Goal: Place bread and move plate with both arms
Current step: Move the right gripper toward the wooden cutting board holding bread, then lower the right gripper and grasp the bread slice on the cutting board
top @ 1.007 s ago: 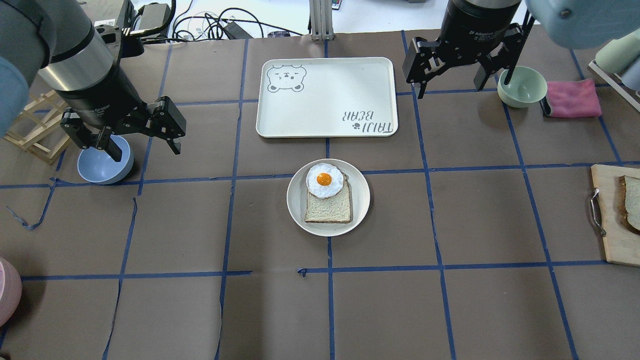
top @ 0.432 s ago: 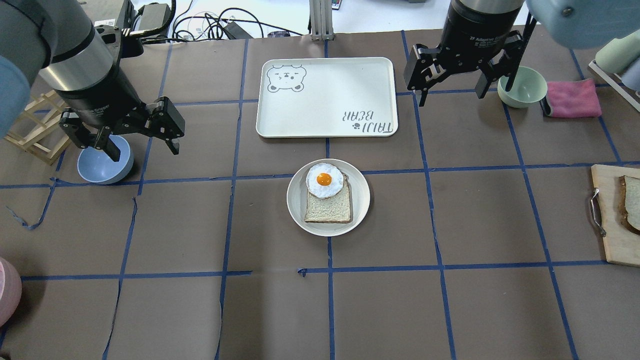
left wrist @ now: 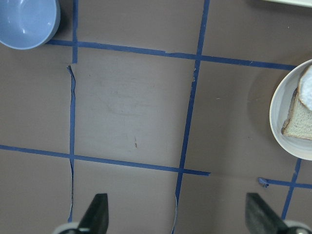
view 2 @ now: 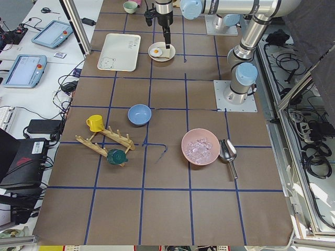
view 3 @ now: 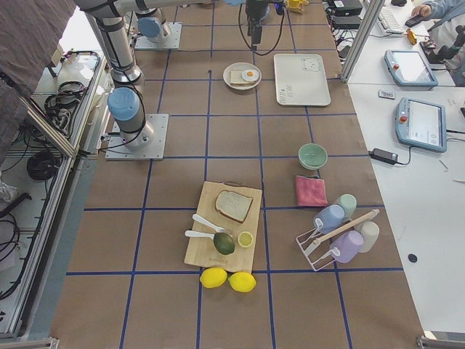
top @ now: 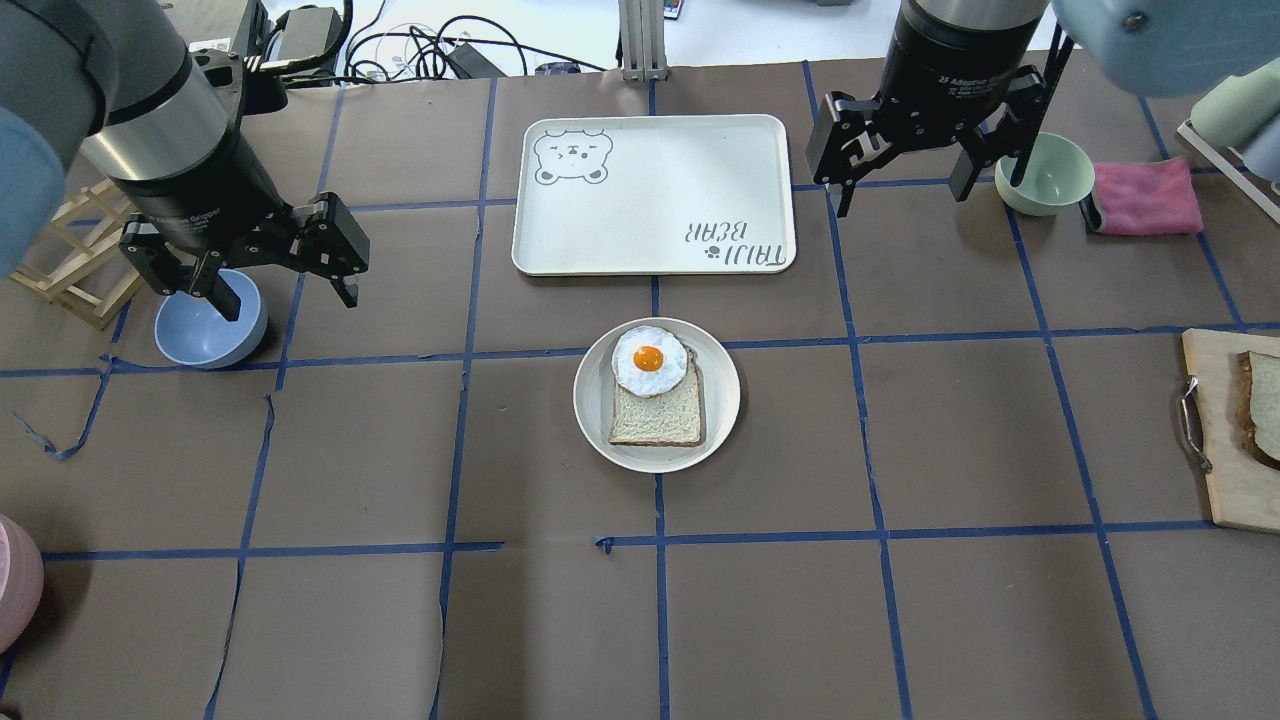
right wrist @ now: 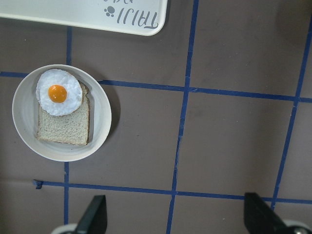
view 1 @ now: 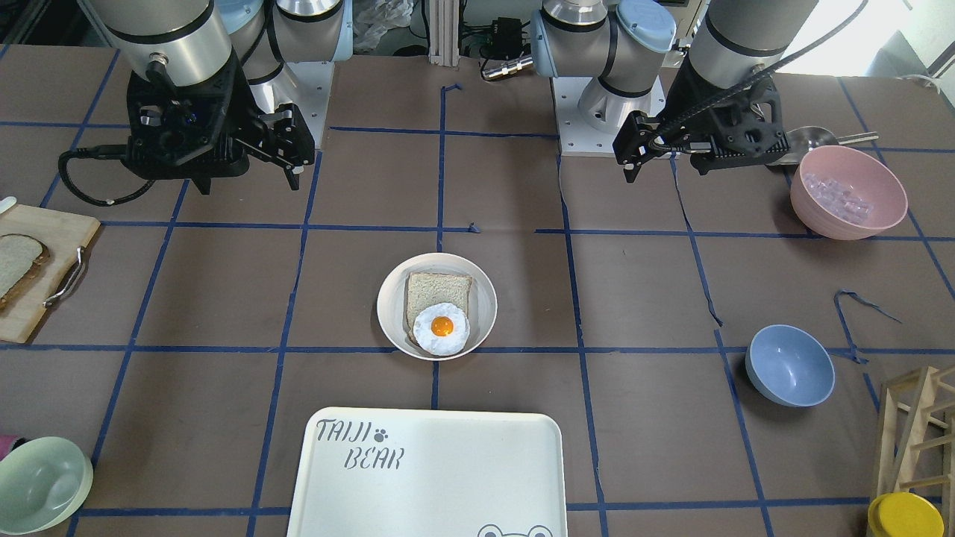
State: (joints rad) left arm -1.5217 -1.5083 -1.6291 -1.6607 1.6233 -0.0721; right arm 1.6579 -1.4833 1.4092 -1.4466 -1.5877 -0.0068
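Note:
The plate sits mid-table and holds a pale-crust slice with a fried egg. It also shows in the front view and the right wrist view. The bread, dark-crusted, lies on a wooden cutting board at the right edge, and in the front view. My left gripper hangs open and empty over the blue bowl's side, far left of the plate. My right gripper hangs open and empty beside the tray's right end. Both wrist views show the fingers spread with nothing between them.
The white TAIJI BEAR tray lies beyond the plate. A blue bowl and wooden rack are at left. A green bowl and pink cloth are at right. A pink bowl stands near the left arm's base.
My right gripper has shifted slightly nearer and turned a little. The left gripper has barely moved. Plate and bread have not moved.

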